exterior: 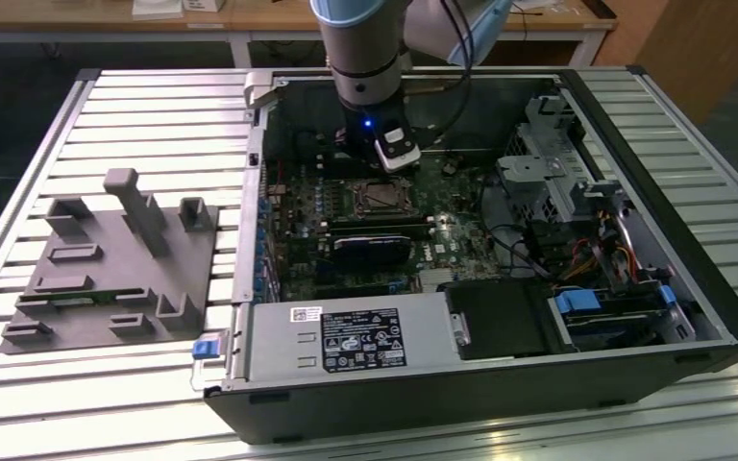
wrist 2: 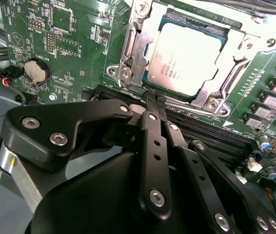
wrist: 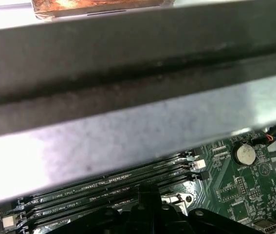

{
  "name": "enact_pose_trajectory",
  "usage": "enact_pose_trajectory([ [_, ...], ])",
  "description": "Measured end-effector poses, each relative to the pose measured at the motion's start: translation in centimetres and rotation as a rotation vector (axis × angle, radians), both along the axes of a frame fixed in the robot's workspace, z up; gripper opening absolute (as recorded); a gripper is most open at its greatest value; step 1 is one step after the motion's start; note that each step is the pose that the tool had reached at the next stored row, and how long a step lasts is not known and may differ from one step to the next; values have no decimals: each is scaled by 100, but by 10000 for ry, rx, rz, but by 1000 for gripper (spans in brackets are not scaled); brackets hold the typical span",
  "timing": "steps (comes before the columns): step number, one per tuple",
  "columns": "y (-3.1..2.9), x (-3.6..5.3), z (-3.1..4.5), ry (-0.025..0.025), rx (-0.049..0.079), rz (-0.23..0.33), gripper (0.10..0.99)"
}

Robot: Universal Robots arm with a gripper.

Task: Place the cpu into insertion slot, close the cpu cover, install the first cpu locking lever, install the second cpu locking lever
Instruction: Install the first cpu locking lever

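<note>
The cpu [wrist 2: 186, 58] is seen seated in the insertion slot [exterior: 380, 198] on the green circuit board [wrist 2: 74, 53], and the cpu cover [wrist 2: 134, 41] is judged to be closed over it, its silvery frame lying flat around the chip's edges. Placement and cover closing therefore appear done. The claw [wrist 2: 153, 97] is held just beside the near edge of the socket, its fingertips drawn together into a narrow point with nothing gripped between them. Whether either locking lever is latched cannot be told; thin metal bars along the frame are partly cut off. In the first wrist view, memory slots [wrist: 108, 187] are seen beneath a blurred grey case wall [wrist: 128, 97].
</note>
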State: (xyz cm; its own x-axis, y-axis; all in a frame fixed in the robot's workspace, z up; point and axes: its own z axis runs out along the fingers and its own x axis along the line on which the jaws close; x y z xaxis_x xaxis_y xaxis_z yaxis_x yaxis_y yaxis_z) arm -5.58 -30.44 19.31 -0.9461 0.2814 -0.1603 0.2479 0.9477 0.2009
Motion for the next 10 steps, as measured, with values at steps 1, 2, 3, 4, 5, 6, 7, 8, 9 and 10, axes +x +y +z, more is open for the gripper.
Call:
enact_pose_trajectory([
  [1, 0, 0, -1, -1, 1, -1, 106],
  [2, 0, 0, -1, -1, 1, -1, 106],
  [3, 0, 0, -1, -2, 2, -2, 106],
  [4, 0, 0, 0, -1, 1, -2, 106],
  [5, 0, 0, 3, -2, 3, -1, 106],
  [6, 2, 1, 10, -8, 11, -2, 106],
  [7, 2, 2, 25, -9, 11, -2, 106],
  [8, 1, 1, 42, -4, 5, -3, 106],
  [9, 0, 1, 55, -1, 2, -3, 106],
  [10, 1, 2, 63, -2, 4, -3, 106],
])
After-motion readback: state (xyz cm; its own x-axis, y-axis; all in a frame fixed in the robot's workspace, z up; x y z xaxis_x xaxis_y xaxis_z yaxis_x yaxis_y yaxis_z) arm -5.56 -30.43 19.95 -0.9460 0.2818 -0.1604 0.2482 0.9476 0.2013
